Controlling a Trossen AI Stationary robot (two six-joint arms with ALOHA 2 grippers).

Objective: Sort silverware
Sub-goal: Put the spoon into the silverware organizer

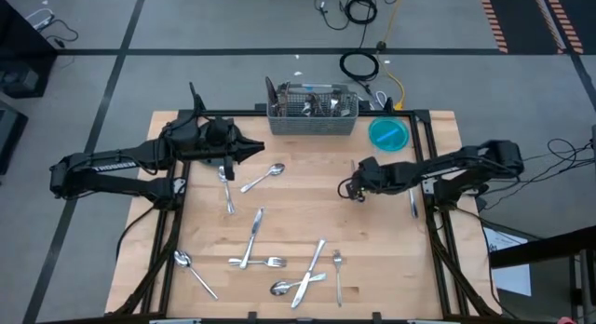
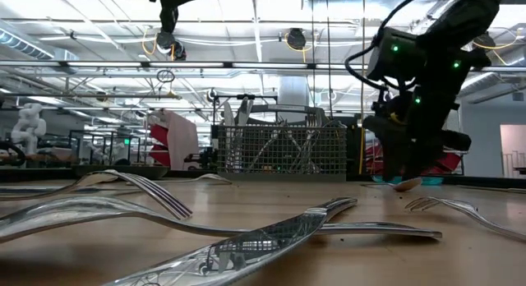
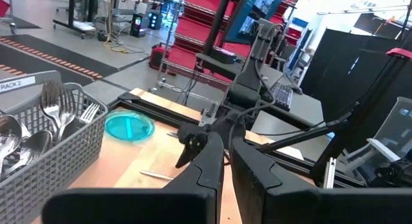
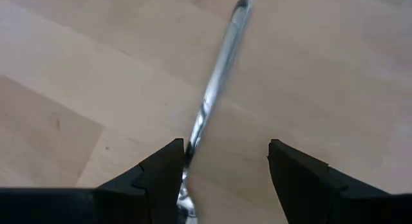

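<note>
Down low on the table's right side, the right gripper (image 4: 222, 163) sits over a spoon (image 4: 215, 95).
Its fingers are spread apart, and the spoon lies flat on the wood, touching one finger (image 4: 164, 169). The left gripper (image 1: 256, 149) hangs high near the basket (image 1: 313, 119), fingers almost closed on nothing. More forks, spoons and knives (image 1: 279, 259) lie scattered on the table (image 1: 382, 259).
</note>
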